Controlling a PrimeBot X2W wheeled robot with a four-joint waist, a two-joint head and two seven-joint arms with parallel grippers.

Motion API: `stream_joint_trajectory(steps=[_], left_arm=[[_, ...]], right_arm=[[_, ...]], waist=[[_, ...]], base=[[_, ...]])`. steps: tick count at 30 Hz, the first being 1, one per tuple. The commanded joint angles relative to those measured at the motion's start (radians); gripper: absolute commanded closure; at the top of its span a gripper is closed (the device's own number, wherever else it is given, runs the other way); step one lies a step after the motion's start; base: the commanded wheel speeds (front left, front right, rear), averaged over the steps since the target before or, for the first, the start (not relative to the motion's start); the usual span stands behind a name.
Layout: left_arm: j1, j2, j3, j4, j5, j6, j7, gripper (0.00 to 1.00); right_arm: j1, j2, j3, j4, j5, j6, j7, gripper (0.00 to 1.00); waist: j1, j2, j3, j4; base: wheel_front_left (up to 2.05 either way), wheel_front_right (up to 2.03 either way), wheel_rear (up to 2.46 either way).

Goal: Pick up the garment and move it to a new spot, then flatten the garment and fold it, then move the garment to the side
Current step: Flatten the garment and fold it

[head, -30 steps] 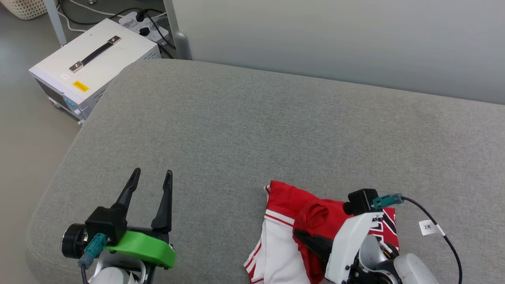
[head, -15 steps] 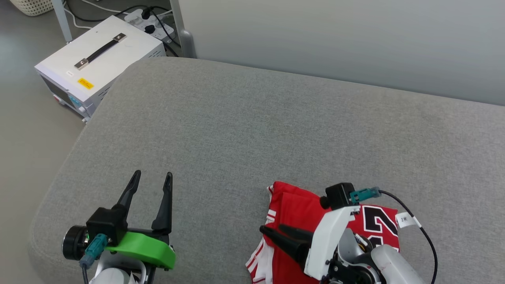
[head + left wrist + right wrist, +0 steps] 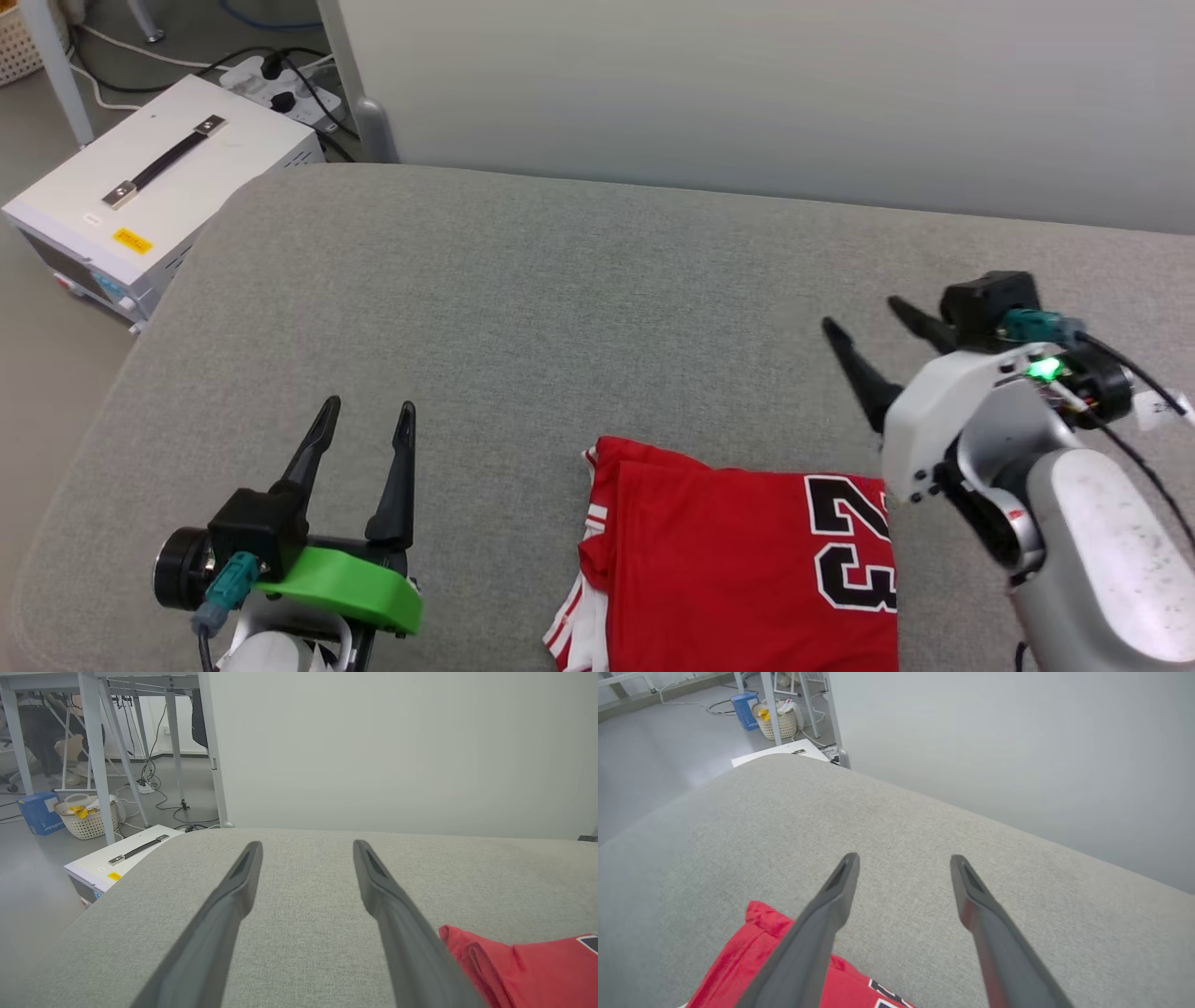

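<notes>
The right claw has let go of the red jersey-style T-shirt with white striped trim and the black number 23. One second ago this claw was low on the shirt, its fingers in a bunched fold of red cloth. Now it is lifted, it holds nothing, and its two dark fingers stand wide apart above the bare cloth of the grey fabric-covered cushion, just beyond the right far corner of the shirt. The head camera has also turned a little, so the whole picture is shifted.

The shirt now lies smooth as a folded rectangle at the near edge of the cushion, right of the middle, with the number on top. A little white sleeve shows at its left near corner.

The left claw is unchanged: wide, empty, near the left near corner of the cushion, well apart from the shirt.

The fold seems finished. What probably remains is to move the shirt to the side, and for this a new grip is necessary.
</notes>
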Motion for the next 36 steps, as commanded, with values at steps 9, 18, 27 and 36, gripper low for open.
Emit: stream_joint_trajectory(steps=[9, 18, 27, 36], left_arm=[[-0.003, -0.012, -0.007, -0.016, -0.004, -0.003, -0.006, 0.00], [0.001, -0.022, -0.016, -0.031, -0.006, -0.003, -0.006, 0.00], [0.022, -0.026, -0.019, -0.066, 0.005, -0.003, -0.006, 0.00], [0.028, -0.039, -0.010, -0.078, 0.019, -0.003, -0.006, 0.00]], right_arm=[[0.057, -0.108, -0.160, -0.076, -0.120, -0.001, -0.183, 0.00], [0.242, -0.005, -0.321, -0.209, -0.100, -0.001, -0.313, 0.00], [0.351, 0.065, -0.333, -0.270, -0.139, -0.001, -0.401, 0.00], [0.372, 0.080, -0.322, -0.267, -0.141, -0.001, -0.385, 0.00]], waist=[[0.0000, 0.0105, 0.032, -0.057], [0.0000, 0.0105, 0.039, -0.066], [0.0000, 0.0105, 0.042, -0.063], [0.0000, 0.0105, 0.051, -0.050]], base=[[0.00, 0.00, 0.00], [0.00, 0.00, 0.00], [0.00, 0.00, 0.00], [0.00, 0.00, 0.00]])
